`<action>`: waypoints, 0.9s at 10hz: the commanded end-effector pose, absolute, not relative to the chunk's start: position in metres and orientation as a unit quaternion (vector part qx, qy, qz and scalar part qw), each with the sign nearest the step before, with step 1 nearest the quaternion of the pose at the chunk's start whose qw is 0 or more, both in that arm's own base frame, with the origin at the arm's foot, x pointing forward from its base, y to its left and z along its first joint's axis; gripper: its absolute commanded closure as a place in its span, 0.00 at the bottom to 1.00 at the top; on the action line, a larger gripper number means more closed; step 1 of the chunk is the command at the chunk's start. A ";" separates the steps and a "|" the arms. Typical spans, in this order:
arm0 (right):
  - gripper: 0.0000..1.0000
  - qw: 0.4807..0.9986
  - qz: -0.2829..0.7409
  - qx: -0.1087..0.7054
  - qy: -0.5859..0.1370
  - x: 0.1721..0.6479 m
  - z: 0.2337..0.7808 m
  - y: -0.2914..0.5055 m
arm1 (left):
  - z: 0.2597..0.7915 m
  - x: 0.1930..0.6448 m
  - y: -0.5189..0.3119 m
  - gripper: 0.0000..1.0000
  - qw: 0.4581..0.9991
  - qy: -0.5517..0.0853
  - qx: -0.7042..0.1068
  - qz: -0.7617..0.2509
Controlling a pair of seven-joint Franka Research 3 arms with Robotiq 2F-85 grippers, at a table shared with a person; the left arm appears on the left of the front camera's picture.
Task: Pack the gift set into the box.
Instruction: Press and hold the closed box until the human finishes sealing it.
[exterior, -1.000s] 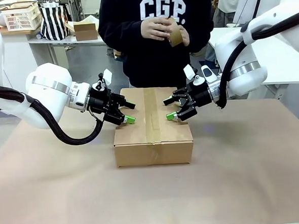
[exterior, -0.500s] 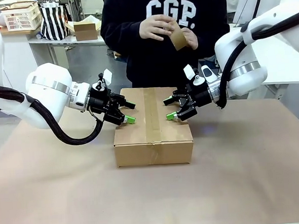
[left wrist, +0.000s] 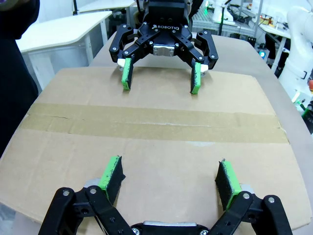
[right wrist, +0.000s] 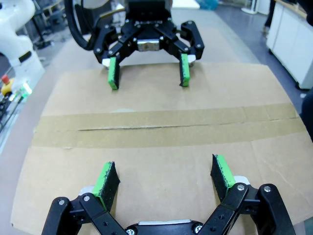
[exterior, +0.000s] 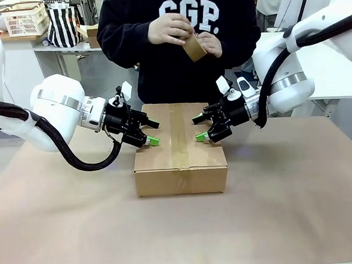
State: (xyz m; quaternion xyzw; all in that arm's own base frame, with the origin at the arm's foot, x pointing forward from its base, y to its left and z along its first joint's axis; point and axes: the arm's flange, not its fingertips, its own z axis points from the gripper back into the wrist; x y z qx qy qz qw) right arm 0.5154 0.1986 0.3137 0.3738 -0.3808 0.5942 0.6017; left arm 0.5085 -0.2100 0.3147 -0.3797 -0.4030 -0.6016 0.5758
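Left pincer (exterior: 153, 133) and right pincer (exterior: 198, 128), green-padded, agape over taped cardboard box (exterior: 180, 164).

Far-left background
A white crate (exterior: 24, 20), a striped bag (exterior: 63, 25) (black and white) and a small brown carton (exterior: 100, 36) stand side by side.

Brown cardboard box (exterior: 181, 163) lies flat, closed, taped along its middle.

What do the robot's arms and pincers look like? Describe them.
The left arm and right arm are white with rounded joints, a silver ring and a black ribbed cable. The left pincer and right pincer are black two-finger linkages with green pads; white ROBOTIQ lettering marks the right one's body.
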 end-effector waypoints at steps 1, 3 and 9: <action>0.00 0.602 0.595 0.372 -0.381 0.515 0.311 0.199 | 0.313 0.508 -0.209 0.00 0.577 -0.402 -0.380 -0.601; 0.00 0.602 0.595 0.372 -0.381 0.515 0.311 0.199 | 0.313 0.508 -0.209 0.00 0.577 -0.402 -0.380 -0.601; 0.00 0.602 0.595 0.372 -0.381 0.515 0.311 0.199 | 0.313 0.508 -0.209 0.00 0.577 -0.402 -0.380 -0.601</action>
